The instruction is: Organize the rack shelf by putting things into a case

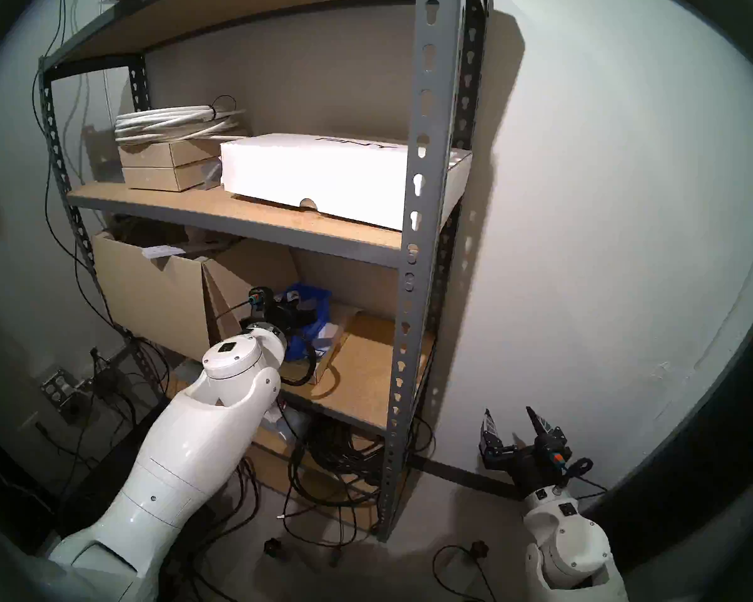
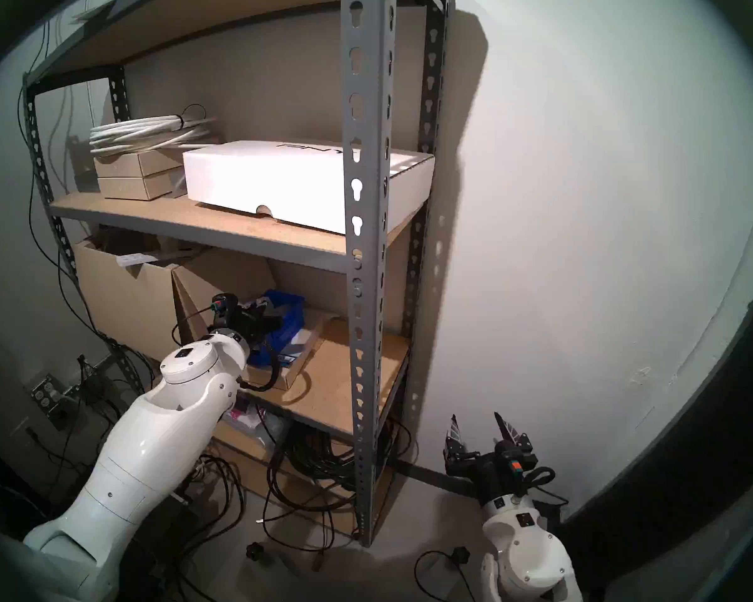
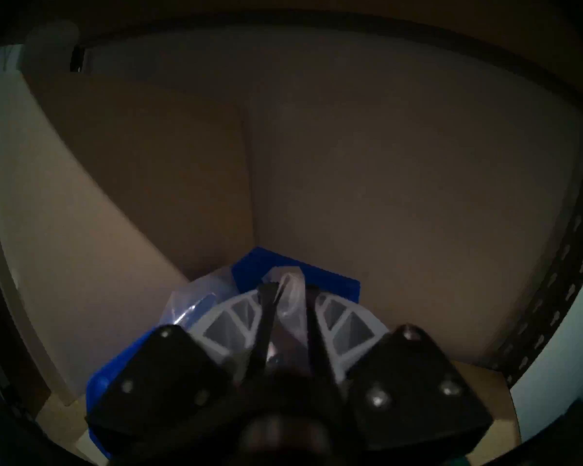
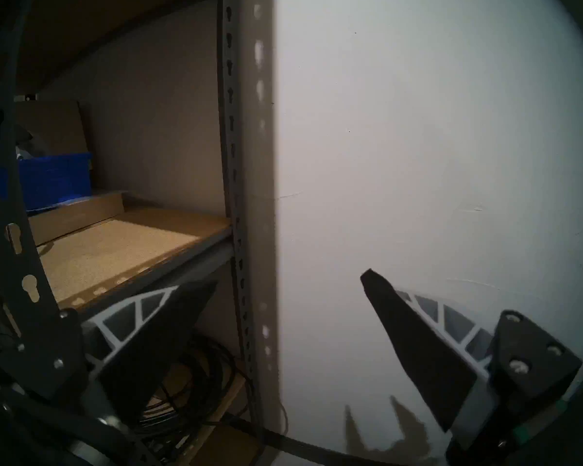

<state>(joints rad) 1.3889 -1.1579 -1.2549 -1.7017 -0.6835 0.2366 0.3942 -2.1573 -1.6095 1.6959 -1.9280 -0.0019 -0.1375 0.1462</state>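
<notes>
Blue plastic marks our target: the bin (image 1: 311, 323) sits on a flat cardboard tray (image 1: 329, 362) at the left of the lower board of the rack (image 1: 427, 197), just beside a tall cardboard box (image 1: 148, 292); our left gripper (image 3: 285, 307) is over it, fingers drawn narrow and pinching a clear plastic bag (image 3: 292, 293); a second bag (image 3: 196, 304) already lies at the bin's left side. Our right gripper (image 1: 514, 423) hangs low outside the rack by the wall, fingers (image 4: 414, 337) spread wide and holding nothing.

We judge the step in hand to be the release of the bag into the bin. To do it well:

- keep the pinch firm until the bag hangs fully inside the blue walls; crinkly film slips easily;
- lower the wrist so that the bag rests on the contents before we part the fingers; a drop from height could leave it hanging over the rim;
- aim for the far right part of the bin, away from the bag already there;
- withdraw straight back toward the near edge, clear of the box flap on the left and the board above.

We cannot tell from these views whether further bags remain on the shelf.
</notes>
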